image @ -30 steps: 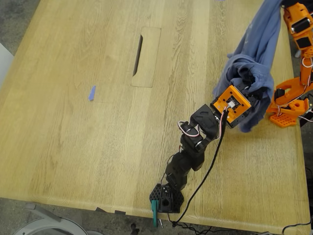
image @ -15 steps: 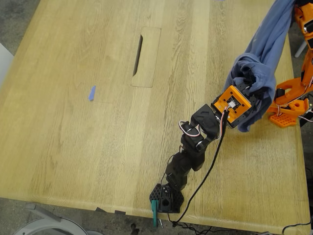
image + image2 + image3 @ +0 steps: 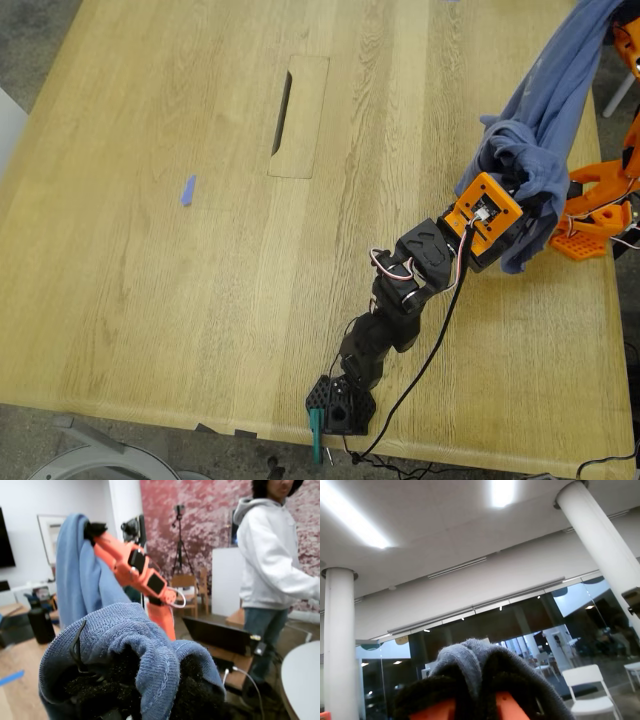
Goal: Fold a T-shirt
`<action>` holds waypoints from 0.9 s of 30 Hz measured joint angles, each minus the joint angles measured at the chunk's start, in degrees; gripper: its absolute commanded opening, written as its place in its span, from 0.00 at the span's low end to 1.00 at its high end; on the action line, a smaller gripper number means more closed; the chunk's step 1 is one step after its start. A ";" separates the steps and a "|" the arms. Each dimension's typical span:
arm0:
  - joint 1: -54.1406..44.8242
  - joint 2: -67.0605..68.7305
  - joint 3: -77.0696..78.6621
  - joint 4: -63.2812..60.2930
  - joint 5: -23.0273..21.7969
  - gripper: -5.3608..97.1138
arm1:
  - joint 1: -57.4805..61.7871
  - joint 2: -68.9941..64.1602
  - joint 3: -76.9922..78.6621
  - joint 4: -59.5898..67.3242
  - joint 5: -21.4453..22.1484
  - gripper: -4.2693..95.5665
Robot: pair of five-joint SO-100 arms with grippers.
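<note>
The slate-blue T-shirt (image 3: 545, 100) hangs bunched in the air near the exterior view's right edge, stretched between both grippers. My first gripper (image 3: 508, 192), on the black arm with the orange wrist, is shut on the shirt's lower bunch, and the cloth (image 3: 125, 645) wraps over its jaws. My second gripper (image 3: 92, 530), on the orange arm, holds the upper end high, with the T-shirt (image 3: 470, 655) draped over its fingers in its own wrist view. That gripper is cut off at the exterior view's top right corner. No chest print shows.
A blue tape scrap (image 3: 188, 190) lies on the wooden table (image 3: 150, 300), and a cable slot (image 3: 284, 112) sits further back. The second arm's orange base (image 3: 590, 215) stands at the exterior view's right table edge. A person in a white hoodie (image 3: 272, 555) stands beyond a laptop (image 3: 220, 635).
The second arm has lifted the shirt's upper end higher and toward the exterior view's top right, pulling the cloth tauter. My first gripper has shifted slightly right with its bunch.
</note>
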 measured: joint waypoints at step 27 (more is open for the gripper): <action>-5.63 0.70 -10.11 24.35 -4.92 0.05 | -8.79 24.35 43.15 -0.70 -0.88 0.04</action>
